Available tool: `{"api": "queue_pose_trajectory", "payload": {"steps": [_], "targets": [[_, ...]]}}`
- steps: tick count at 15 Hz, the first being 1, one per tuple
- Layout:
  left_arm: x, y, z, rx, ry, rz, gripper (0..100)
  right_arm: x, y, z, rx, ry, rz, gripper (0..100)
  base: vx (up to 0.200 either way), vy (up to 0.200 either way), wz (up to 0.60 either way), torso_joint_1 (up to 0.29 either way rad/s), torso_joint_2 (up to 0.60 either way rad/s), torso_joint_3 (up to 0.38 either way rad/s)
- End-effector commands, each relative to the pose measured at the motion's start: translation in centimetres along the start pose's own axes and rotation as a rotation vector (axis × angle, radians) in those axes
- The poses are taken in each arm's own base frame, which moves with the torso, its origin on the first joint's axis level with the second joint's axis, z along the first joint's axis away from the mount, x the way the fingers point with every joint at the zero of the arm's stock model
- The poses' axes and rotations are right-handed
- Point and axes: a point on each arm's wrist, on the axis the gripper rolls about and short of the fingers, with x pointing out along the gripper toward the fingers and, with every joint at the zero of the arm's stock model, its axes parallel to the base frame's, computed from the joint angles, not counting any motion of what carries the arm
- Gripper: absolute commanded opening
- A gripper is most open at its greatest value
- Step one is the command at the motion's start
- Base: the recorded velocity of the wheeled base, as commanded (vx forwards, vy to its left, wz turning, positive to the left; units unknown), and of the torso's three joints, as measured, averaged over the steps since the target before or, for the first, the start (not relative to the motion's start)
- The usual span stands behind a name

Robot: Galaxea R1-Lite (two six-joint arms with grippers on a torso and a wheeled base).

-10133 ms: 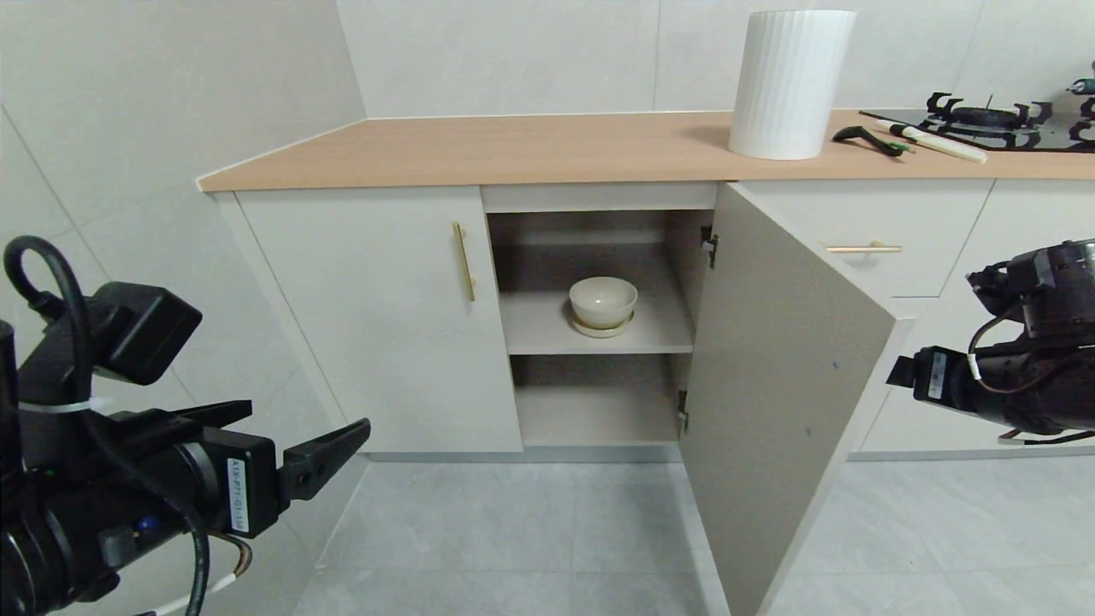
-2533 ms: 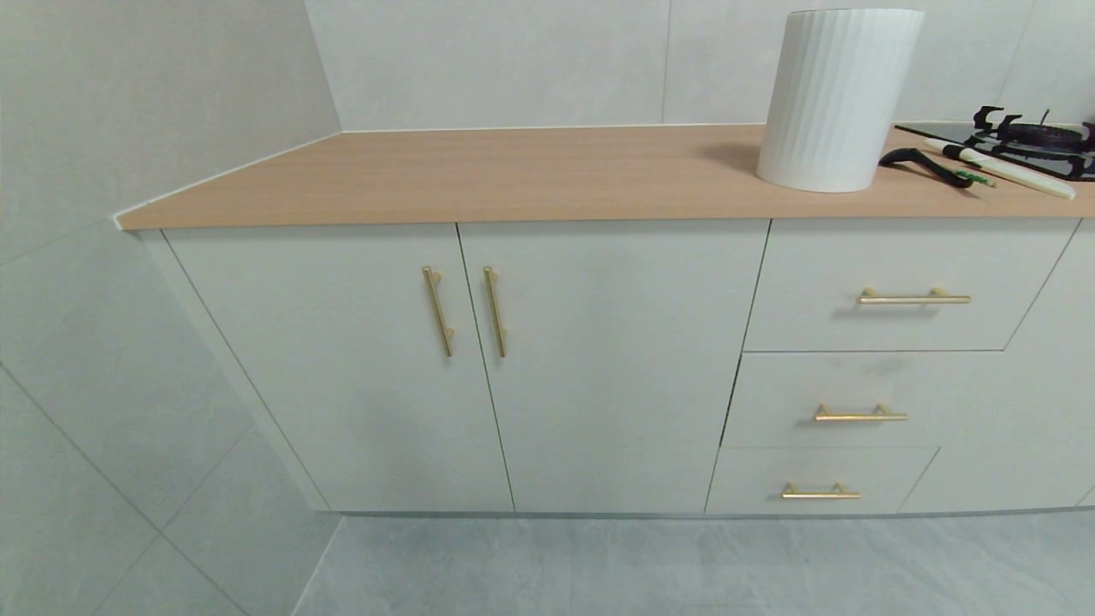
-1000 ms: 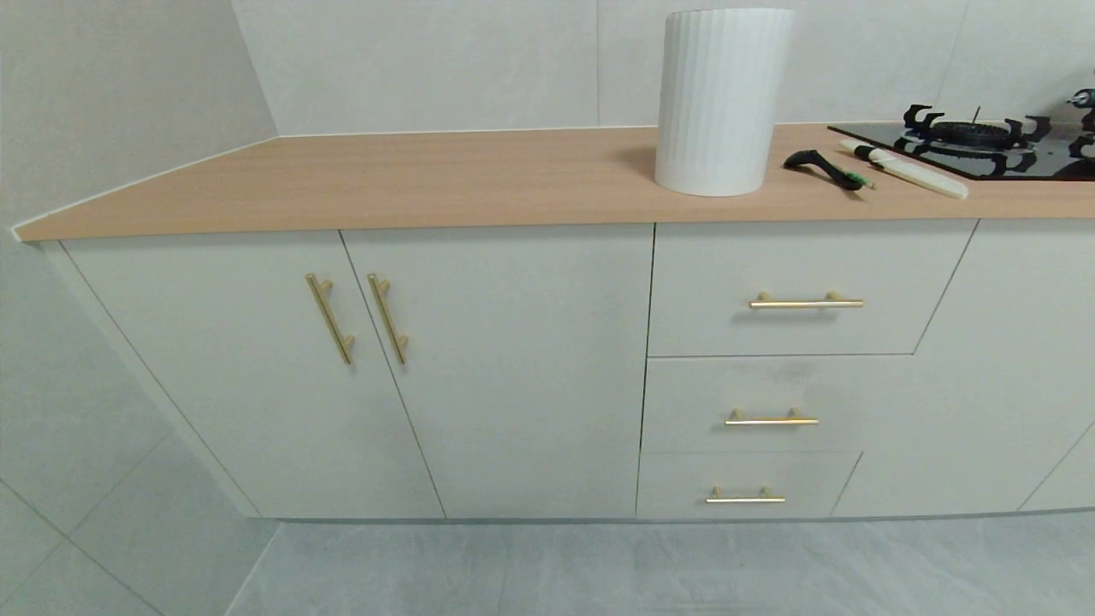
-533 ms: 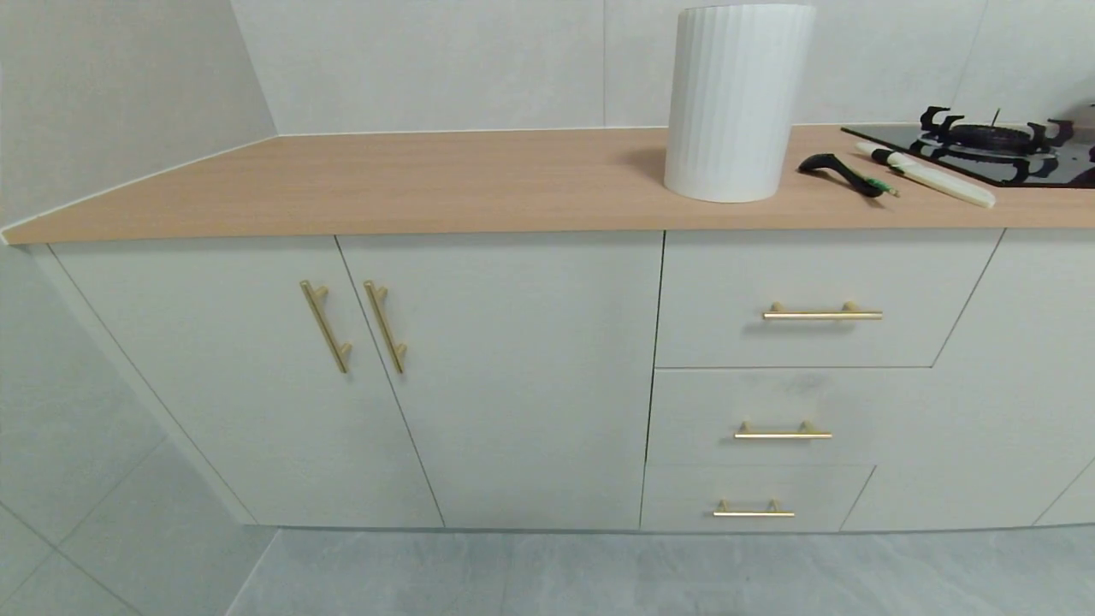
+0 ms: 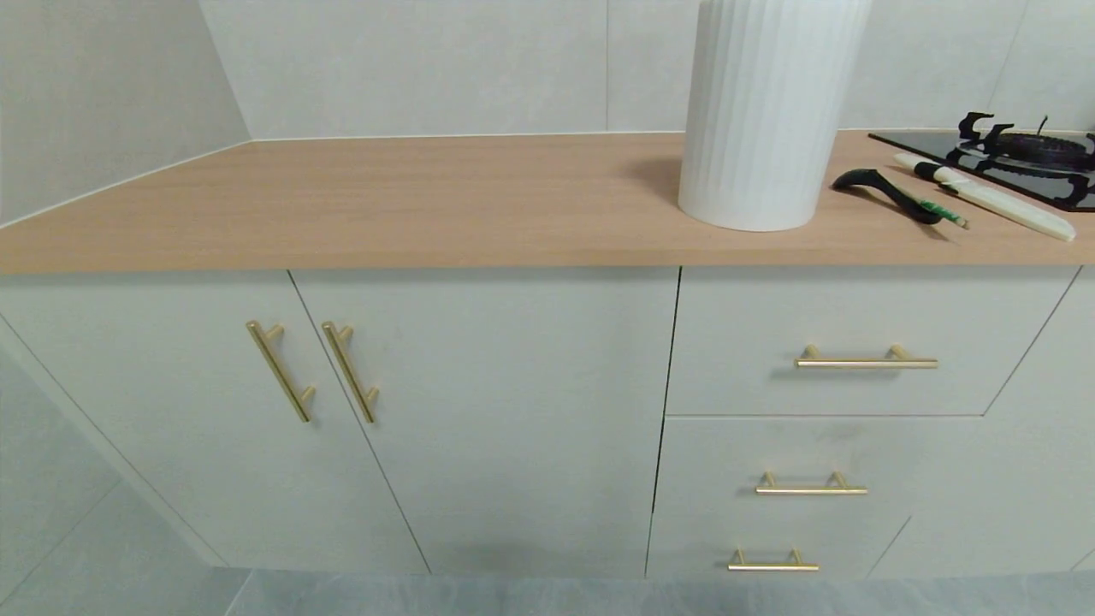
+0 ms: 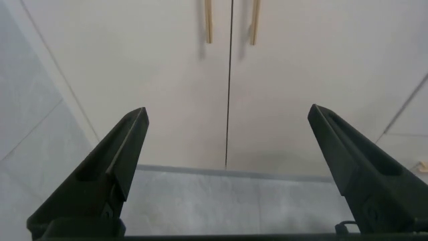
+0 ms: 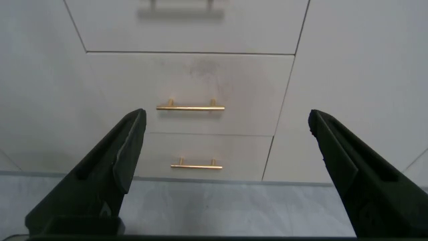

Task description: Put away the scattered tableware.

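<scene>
Head view gives us the countertop (image 5: 428, 205), where two utensils lie toward its right end. A black-handled utensil (image 5: 885, 190) sits just beside the white ribbed canister (image 5: 770, 120), and a pale knife-like utensil (image 5: 997, 203) lies along the hob's (image 5: 1026, 154) near edge. We judge the tableware is already put away.

The cabinet doors (image 5: 513, 411) are shut. Our left gripper (image 6: 226, 114) hangs low facing them, jaws spread wide and empty. Our right gripper (image 7: 226, 115), equally wide and empty, faces the lower drawers (image 7: 190, 87).
</scene>
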Motion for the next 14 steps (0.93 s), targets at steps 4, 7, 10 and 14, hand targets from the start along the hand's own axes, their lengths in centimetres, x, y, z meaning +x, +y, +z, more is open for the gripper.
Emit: {"api": "queue_pose_trajectory", "payload": {"steps": [4,7,10,14], "targets": [[0.00,0.00,0.01,-0.001,-0.001,0.001,100,0.01,0.00,-0.01,-0.004,0.002,0.000,100,0.000,0.000,0.00,0.000,0.00,0.000],[0.00,0.00,0.01,-0.001,-0.001,0.001,100,0.01,0.00,0.01,-0.003,0.000,0.000,100,0.000,0.000,0.00,0.000,0.00,0.000],[0.00,0.00,0.01,-0.001,-0.001,0.001,100,0.01,0.00,0.01,-0.004,0.000,0.000,100,0.000,0.000,0.00,0.000,0.00,0.000],[0.00,0.00,0.01,-0.001,-0.001,0.001,100,0.37,-0.02,0.15,-0.013,0.046,0.010,100,0.000,0.000,0.00,0.000,0.00,0.000]]}}
